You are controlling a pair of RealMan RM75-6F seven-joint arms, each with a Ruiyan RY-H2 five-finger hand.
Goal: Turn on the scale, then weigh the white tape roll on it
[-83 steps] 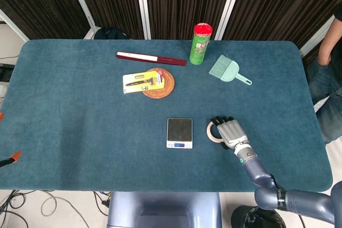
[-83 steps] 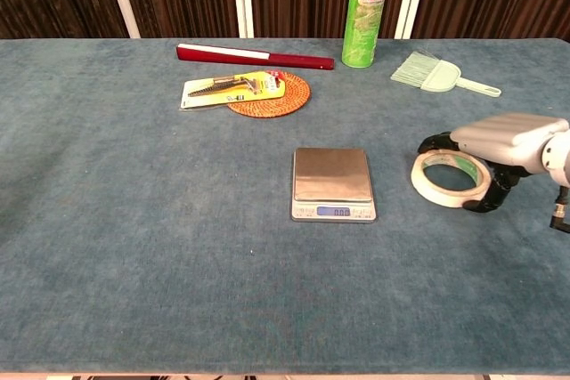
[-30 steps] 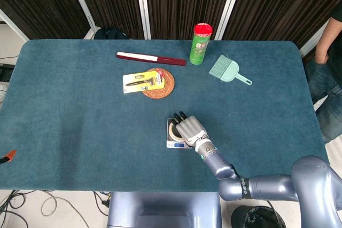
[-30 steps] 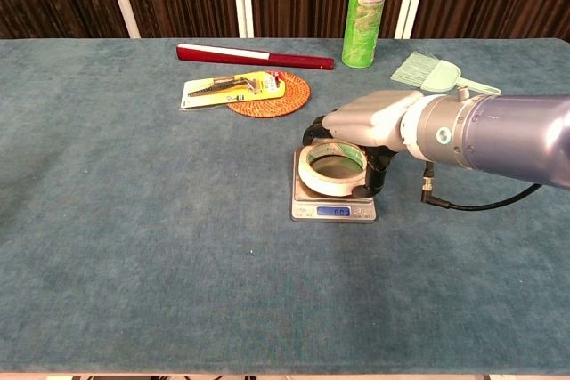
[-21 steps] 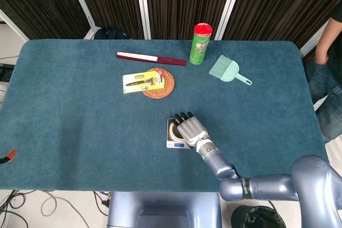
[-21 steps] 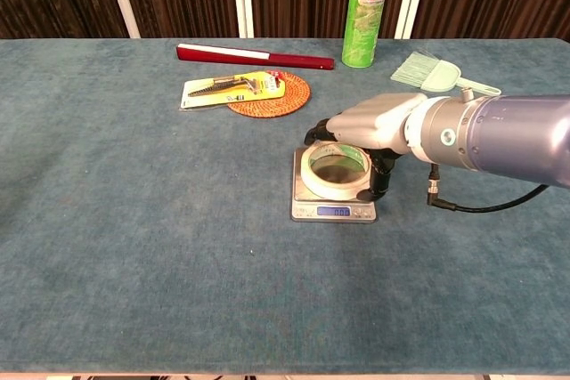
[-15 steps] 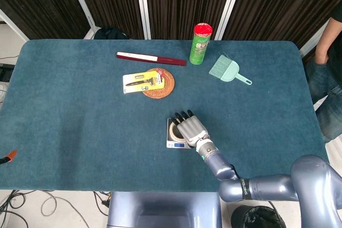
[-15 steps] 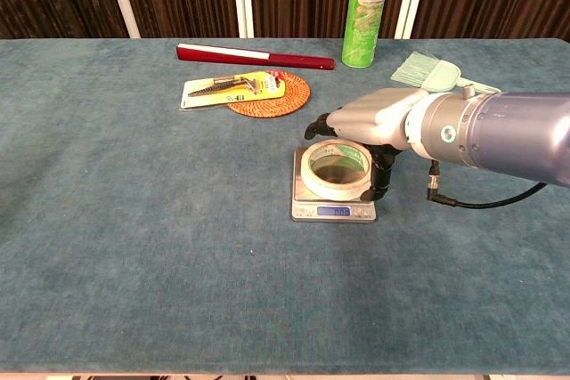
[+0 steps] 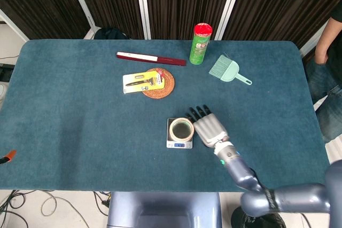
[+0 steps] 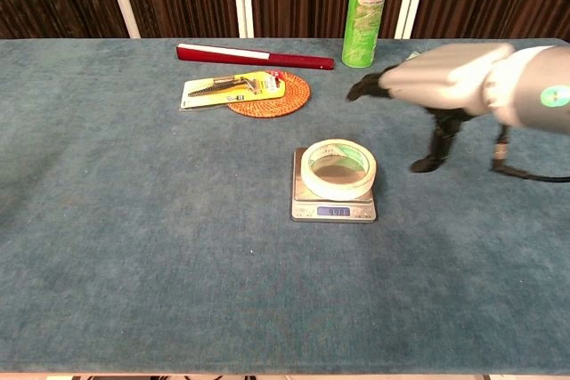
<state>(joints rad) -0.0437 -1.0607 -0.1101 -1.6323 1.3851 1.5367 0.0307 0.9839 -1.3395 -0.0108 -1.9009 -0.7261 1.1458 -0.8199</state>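
Note:
The white tape roll [image 9: 181,129] [image 10: 337,169] lies flat on the platform of the small silver scale [image 9: 171,143] [image 10: 334,210], whose blue display is lit with digits I cannot read. My right hand [image 9: 208,124] [image 10: 436,84] hovers to the right of the scale, lifted off the roll, fingers spread and holding nothing. Only a tip of my left hand shows, at the left edge of the head view.
A green can [image 9: 200,43] [image 10: 367,8], a mint dustpan brush [image 9: 227,69], a dark red bar [image 9: 151,57] [image 10: 254,56] and a yellow packaged tool on a woven coaster [image 9: 152,81] [image 10: 249,90] lie at the back. A person stands at the right edge [image 9: 332,41].
My right hand carried the tape roll from the table onto the scale, let it go, then rose and drew back to the right. The display reading has changed.

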